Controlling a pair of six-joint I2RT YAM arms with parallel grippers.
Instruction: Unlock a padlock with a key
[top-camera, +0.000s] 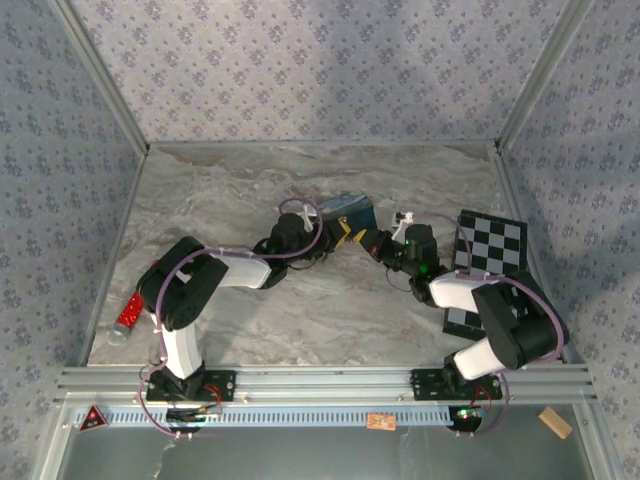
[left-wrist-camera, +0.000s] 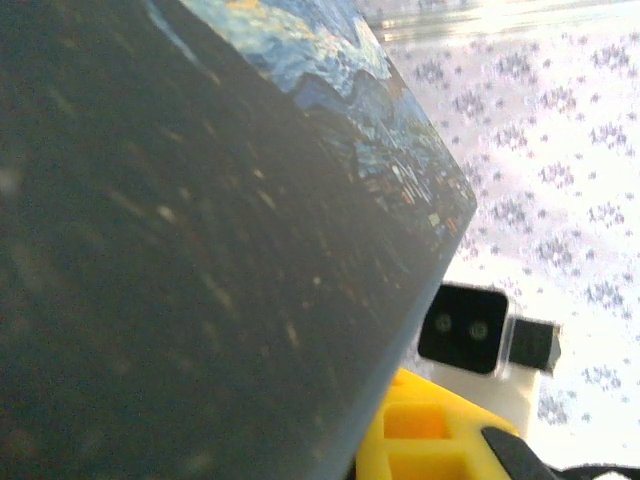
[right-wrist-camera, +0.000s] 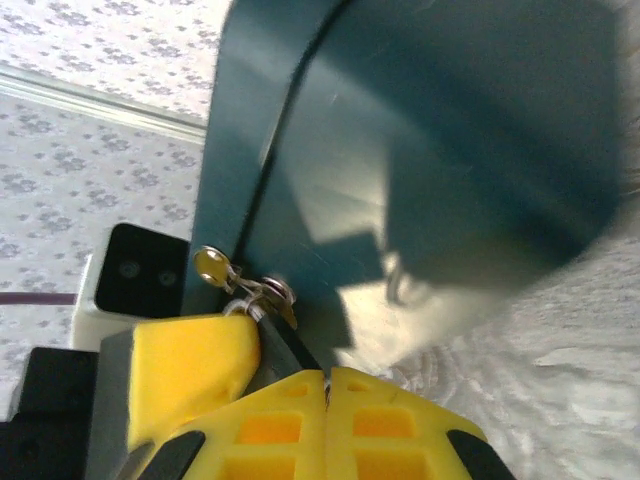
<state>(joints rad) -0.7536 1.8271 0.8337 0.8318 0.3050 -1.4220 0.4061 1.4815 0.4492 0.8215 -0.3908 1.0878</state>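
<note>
Two robot arms meet at a blue box on a big gray table.
The table (top-camera: 250, 190) looks like stone. The left arm (top-camera: 190, 290) and the right arm (top-camera: 500, 320) both bend in to the middle. The blue box (top-camera: 350, 208) sits there, with swirly paint on top. A black and white checker board (top-camera: 492, 245) lies flat by the right arm. The right gripper (right-wrist-camera: 328, 378) has its two yellow fingers pressed tight together, close up to the side of the box. The left gripper (top-camera: 338, 230) is at the box too, with just a narrow gap between its fingers. The tiny padlock (right-wrist-camera: 262, 292) is at the edge of the box, just above the right gripper's tips and beside a yellow finger (right-wrist-camera: 190, 360) of the left gripper. It shows a yellow bit and a thin silver loop.
</note>
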